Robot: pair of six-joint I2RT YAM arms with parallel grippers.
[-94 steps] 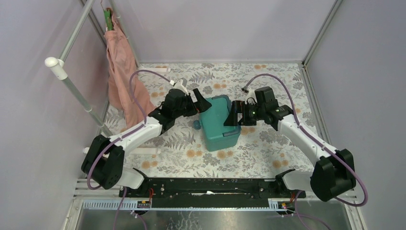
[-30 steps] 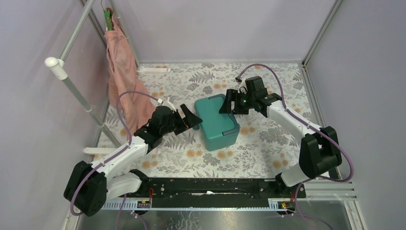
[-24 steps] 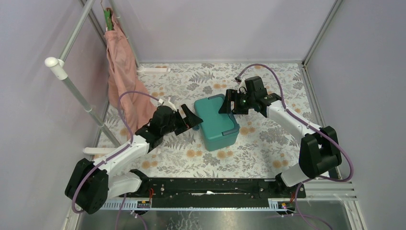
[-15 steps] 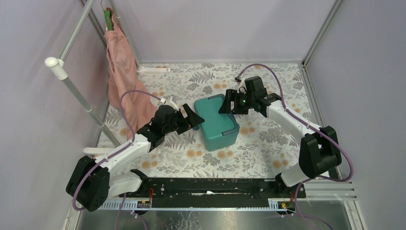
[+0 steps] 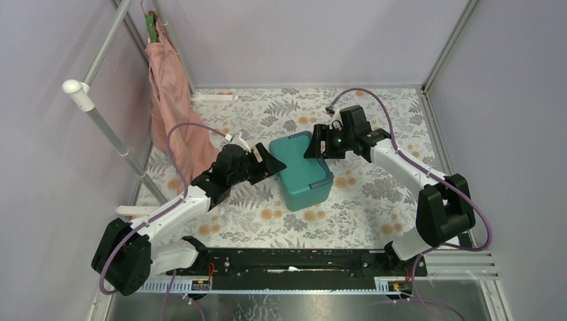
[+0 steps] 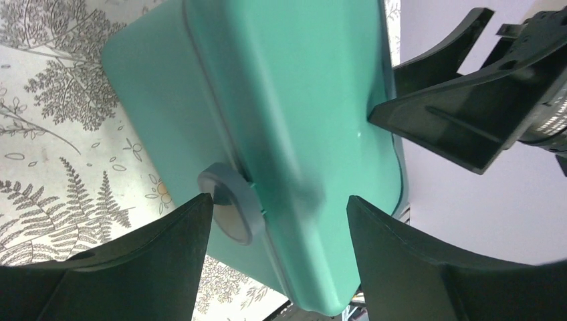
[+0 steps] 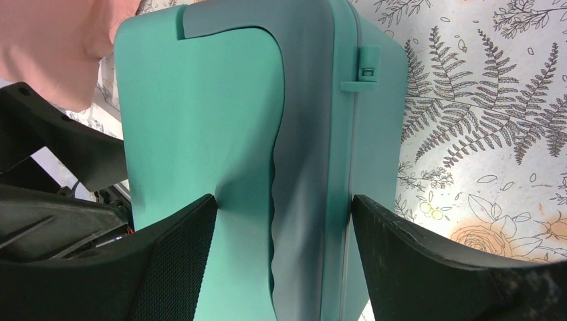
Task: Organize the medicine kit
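- The medicine kit (image 5: 304, 172) sits shut near the middle of the floral bench (image 5: 374, 194). It is a rigid, smooth plastic shell, probably light, and likely slippery at its rounded corners.
- The left end effector (image 6: 281, 200) is open at the kit's left wall, with its jaws either side of the grey round knob (image 6: 234, 210), gripping nothing.
- The right end effector (image 7: 284, 200) has closed on the far right edge of the kit and most likely grips it.
- Best purchase, I judge, is the lid's rim seam or the knob — the broad flat faces would give the pads little bite.
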